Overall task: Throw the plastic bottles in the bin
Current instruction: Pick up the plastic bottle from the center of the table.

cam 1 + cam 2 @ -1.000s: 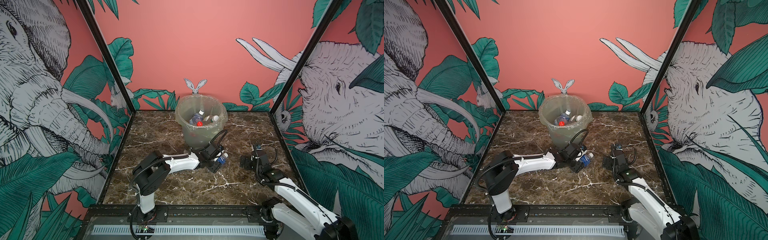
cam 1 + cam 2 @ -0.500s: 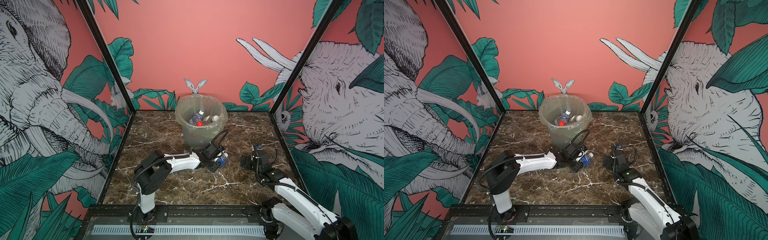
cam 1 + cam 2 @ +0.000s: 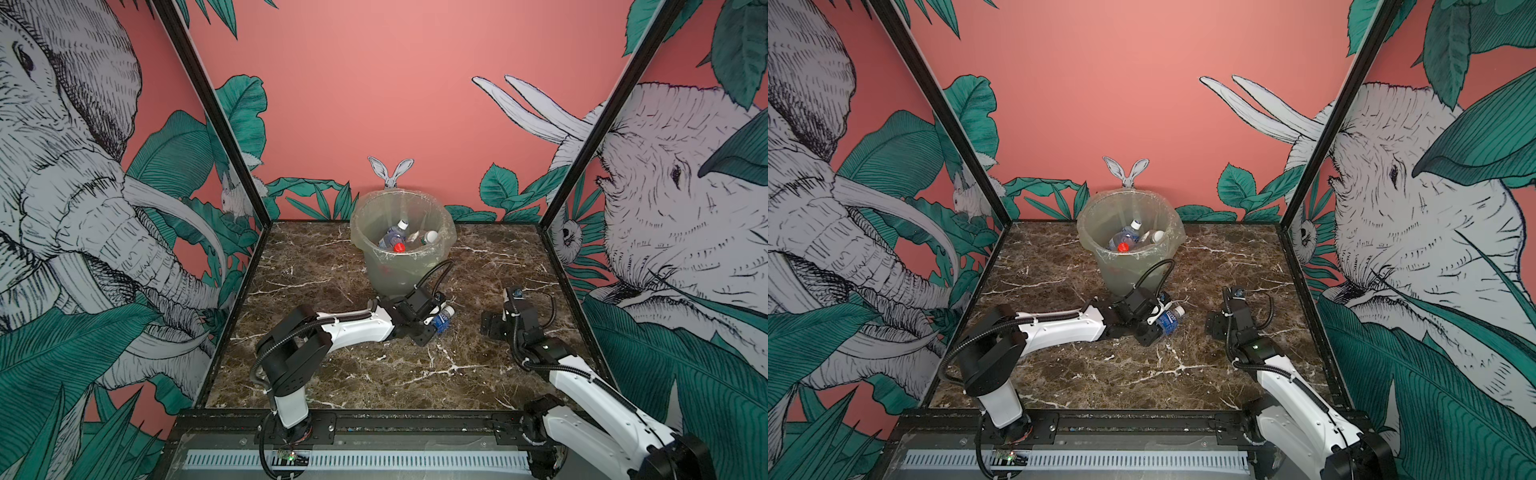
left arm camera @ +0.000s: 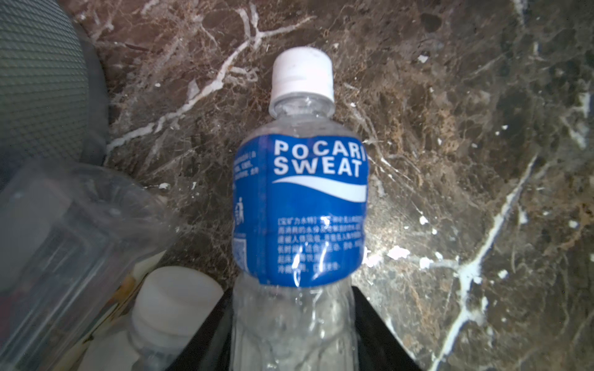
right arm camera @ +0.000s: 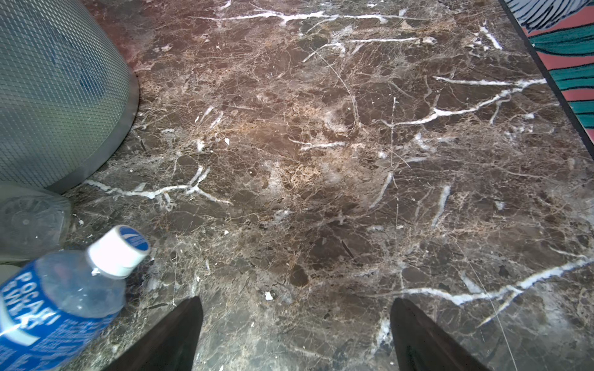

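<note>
Now, starting at your left, the left tool [image 3: 432, 322] is clenched on the blue-labelled bottle [image 4: 300, 205], which lies low over the marble counter [image 3: 374, 374] just in front of the bin [image 3: 401, 245], white cap pointing away from the arm. Beside it, in the left wrist view, you see a second bottle [image 4: 167, 314] with a white cap and a crumpled clear bottle [image 4: 64, 231]. Inside the bin, in both top views, several bottles [image 3: 1127, 241] sit piled. Further right, the right tool [image 5: 295, 334] is released, jaws spread wide over bare counter, holding nothing.
</note>
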### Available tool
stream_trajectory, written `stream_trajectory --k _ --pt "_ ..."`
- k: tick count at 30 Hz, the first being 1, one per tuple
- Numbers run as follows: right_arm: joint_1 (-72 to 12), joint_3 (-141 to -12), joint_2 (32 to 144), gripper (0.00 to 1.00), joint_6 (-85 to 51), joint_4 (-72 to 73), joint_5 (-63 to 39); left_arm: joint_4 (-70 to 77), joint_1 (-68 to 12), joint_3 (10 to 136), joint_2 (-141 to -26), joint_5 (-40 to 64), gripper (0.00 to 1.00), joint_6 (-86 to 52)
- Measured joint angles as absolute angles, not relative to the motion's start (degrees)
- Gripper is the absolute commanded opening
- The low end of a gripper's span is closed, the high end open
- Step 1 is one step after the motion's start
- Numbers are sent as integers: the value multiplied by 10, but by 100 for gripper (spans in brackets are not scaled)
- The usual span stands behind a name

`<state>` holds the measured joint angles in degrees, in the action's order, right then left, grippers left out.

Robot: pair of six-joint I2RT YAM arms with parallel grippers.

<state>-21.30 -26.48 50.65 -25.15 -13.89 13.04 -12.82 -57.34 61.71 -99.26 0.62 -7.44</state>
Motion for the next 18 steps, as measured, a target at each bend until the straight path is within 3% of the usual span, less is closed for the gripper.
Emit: stream_trajectory --k 18 --pt "-213 -253 508 93 -244 -114 91 -97 -581 497 -813 -25 51 -79"
